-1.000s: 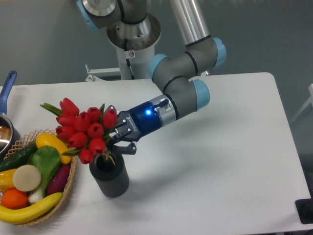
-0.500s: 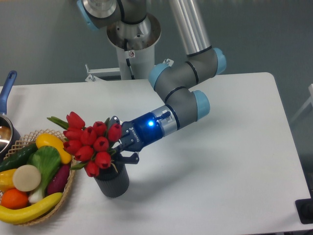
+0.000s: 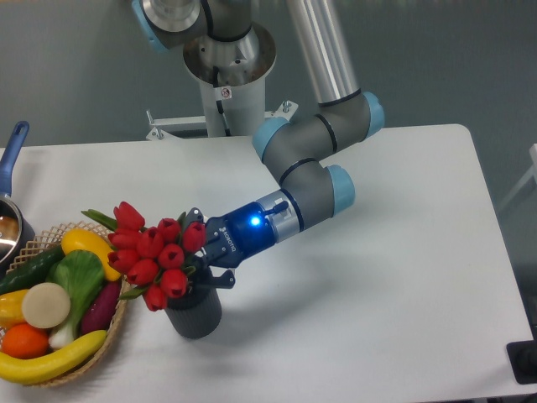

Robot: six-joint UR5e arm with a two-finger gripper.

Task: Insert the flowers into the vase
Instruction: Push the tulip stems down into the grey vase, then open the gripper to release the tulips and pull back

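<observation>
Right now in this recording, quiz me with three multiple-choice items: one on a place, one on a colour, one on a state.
1. Where is the woven basket?
A. Left of the vase
B. Right of the vase
C. On the arm

2. What colour are the tulip buds?
A. Yellow
B. Red
C. White

3. How does the tulip bunch stand?
A. Flat on the table
B. Tilted over the vase, held by the tool
C. Inside the basket

Answers:
A, it sits at the table's left edge.
B, every bud is red.
C is wrong; B, the tool grips it above the vase.
</observation>
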